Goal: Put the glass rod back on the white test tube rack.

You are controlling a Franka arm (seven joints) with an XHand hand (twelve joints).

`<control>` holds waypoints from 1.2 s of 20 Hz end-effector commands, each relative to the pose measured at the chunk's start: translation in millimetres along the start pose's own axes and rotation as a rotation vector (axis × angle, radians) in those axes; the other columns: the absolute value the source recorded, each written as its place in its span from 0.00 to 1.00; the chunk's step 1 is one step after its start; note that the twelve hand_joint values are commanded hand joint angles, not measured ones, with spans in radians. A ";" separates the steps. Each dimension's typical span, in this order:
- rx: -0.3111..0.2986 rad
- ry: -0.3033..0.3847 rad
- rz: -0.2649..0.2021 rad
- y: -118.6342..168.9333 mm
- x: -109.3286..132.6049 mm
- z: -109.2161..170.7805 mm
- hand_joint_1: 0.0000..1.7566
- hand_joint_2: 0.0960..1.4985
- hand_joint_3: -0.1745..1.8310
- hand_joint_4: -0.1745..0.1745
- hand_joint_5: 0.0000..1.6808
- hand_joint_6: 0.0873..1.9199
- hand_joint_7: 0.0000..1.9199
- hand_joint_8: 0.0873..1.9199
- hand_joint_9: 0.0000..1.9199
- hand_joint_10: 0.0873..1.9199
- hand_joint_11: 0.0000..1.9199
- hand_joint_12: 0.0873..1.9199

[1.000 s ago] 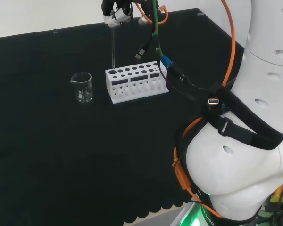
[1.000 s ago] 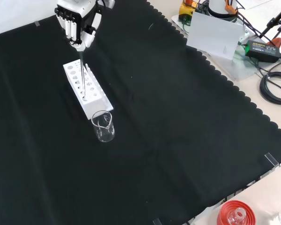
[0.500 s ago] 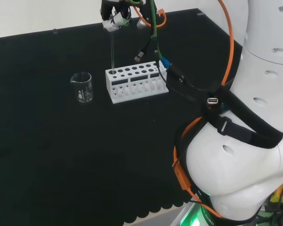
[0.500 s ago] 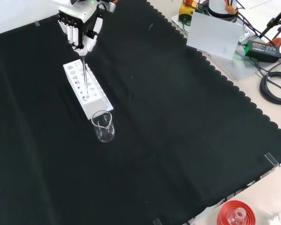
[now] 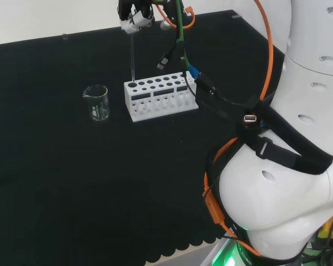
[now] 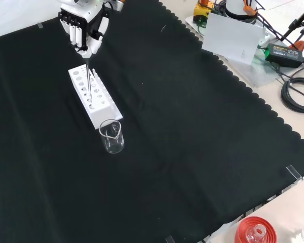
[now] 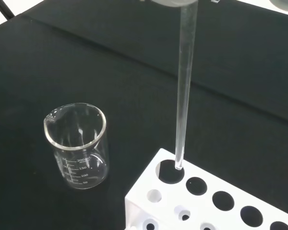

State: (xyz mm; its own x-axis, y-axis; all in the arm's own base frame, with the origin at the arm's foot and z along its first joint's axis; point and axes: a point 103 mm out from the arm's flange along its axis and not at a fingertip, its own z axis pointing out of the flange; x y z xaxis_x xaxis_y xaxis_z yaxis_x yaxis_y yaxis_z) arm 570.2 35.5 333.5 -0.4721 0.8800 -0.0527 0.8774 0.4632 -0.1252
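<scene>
From my station I see the table (image 6: 192,126) under its black cloth, with the arm's big white links (image 5: 299,138) at the right of the head view, wrapped in orange and black cables. The white test tube rack (image 6: 93,96) sits on the cloth; in the head view it lies lengthwise left to right, in the front view it runs away from the camera. Just beside its near end in the front view, to its left in the head view, stands a clear glass beaker (image 6: 112,136), upright and apart from the rack.

The hand (image 6: 82,28) hangs above the rack, its fingers curled round the top of the glass rod (image 6: 88,81), pinching it. The rod hangs nearly upright. In the wrist view I can see the rod's (image 7: 184,91) lower tip at the mouth of the rack's (image 7: 216,201) end hole, the one nearest the beaker (image 7: 79,146); I cannot tell how far it has entered.
</scene>
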 end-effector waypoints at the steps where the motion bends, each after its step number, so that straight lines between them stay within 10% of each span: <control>1: -0.002 0.003 0.009 -3.2 -4.9 -2.3 0.74 0.72 0.00 0.00 0.69 0.34 0.63 0.34 0.87 0.25 0.84 0.26; 24: 0.034 0.021 -0.015 12.0 4.6 28.5 0.74 0.72 0.00 0.00 0.69 0.34 0.63 0.34 0.87 0.25 0.84 0.26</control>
State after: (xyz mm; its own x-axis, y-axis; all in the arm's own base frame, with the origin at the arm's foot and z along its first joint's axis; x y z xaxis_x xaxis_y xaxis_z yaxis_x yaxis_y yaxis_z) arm 572.2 43.7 310.5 -0.4804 0.8763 -0.0372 0.8684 0.4693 -0.1603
